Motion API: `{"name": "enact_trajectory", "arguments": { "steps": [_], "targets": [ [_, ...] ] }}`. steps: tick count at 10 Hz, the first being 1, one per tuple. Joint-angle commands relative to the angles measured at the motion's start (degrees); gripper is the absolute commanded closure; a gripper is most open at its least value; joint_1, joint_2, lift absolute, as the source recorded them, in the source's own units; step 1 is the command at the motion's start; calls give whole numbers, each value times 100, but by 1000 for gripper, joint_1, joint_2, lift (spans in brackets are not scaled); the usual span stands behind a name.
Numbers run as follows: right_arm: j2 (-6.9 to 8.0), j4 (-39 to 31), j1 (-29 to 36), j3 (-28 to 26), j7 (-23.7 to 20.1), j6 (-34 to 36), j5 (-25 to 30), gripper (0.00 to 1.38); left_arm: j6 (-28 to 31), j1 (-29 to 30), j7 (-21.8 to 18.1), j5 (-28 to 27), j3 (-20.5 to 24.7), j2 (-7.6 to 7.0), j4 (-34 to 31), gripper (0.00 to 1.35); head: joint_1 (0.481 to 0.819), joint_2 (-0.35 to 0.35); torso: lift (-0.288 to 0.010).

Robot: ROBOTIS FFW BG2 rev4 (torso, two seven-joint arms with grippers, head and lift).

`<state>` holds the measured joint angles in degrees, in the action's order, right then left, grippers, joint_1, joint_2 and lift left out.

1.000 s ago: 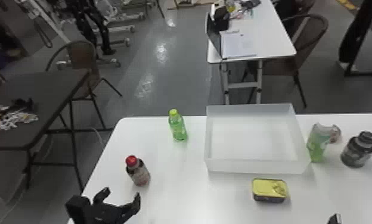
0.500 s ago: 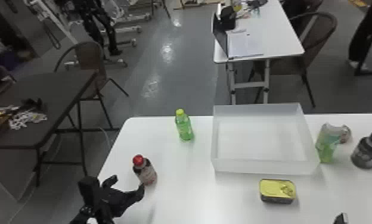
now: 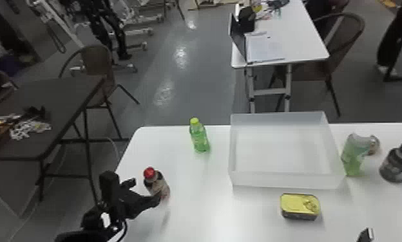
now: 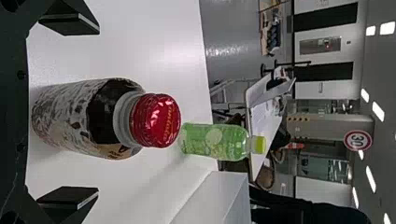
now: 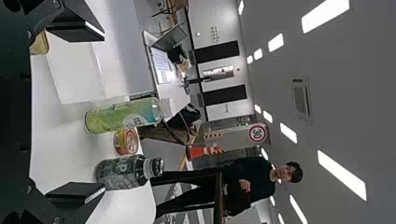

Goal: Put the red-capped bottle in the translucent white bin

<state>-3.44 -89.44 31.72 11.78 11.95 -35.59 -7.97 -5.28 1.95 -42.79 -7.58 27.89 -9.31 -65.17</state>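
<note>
Standing red-capped bottle (image 3: 158,187): dark, patterned-label plastic, waiting upright on the white worktop (image 3: 197,222), left of the translucent white rectangular bin (image 3: 287,181).
Black left claw (image 3: 144,192): holding its fingers apart, the bottle showing between them in the left wrist view.
Black right claw (image 3: 366,235): resting at the near right, fingers standing apart.
Green bottle with yellow-green cap (image 3: 199,138): standing between bottle and bin, farther back.
Yellow-topped rectangular tin (image 3: 299,206): lying on the bin's near side.

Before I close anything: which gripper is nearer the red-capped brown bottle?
Left. The left gripper has its open fingers either side of the red-capped bottle; the right gripper is far off, to the right of the tin.
</note>
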Motion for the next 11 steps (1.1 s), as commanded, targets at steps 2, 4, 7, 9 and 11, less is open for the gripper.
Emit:
{"name": "enact_trajectory", "arguments": {
  "steps": [2,4,7,9,11],
  "targets": [
    [2,14,-16,0,-26,0,-20,156,106,-538,-336,-288,-302,-282,646,96,695,273,0],
    [10,23,-8,0,-26,0,-38,154,115,-512,-336,-446,-170,-97,646,262,695,253,0],
    [37,32,19,-9,-35,0,-108,156,133,-476,-336,-517,-64,-18,637,822,695,249,0],
    [37,32,19,-9,-43,0,-108,154,150,-389,-327,-534,-73,26,364,825,695,249,0],
    [37,41,10,0,-43,0,-108,154,643,7,-89,-297,-355,202,-919,825,695,246,0]
  ]
}}
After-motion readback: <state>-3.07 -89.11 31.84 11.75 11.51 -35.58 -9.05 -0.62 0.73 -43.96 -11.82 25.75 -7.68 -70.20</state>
